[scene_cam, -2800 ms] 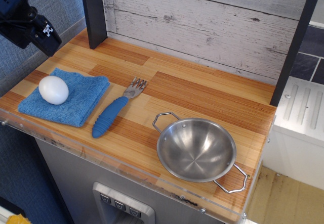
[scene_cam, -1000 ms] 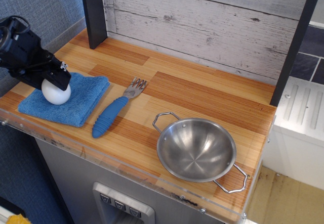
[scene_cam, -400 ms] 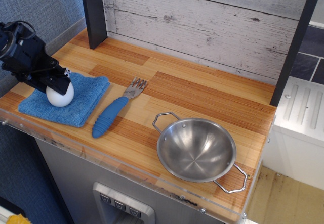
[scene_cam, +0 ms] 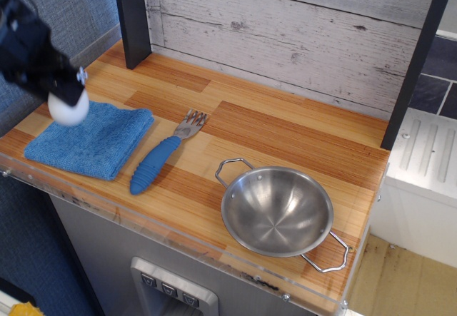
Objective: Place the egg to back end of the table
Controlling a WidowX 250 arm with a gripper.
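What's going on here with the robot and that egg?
The arm's gripper is shut on the egg and holds it in the air above the blue cloth at the table's front left. The picture is blurred around the arm. A blue-handled fork lies beside the cloth, and an empty steel bowl sits near the front right. The strip of table along the plank wall at the back is where the egg should go; it has not got there yet.

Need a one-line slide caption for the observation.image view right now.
Claw holds the white egg just above the blue cloth; fork and steel bowl sit on the table.
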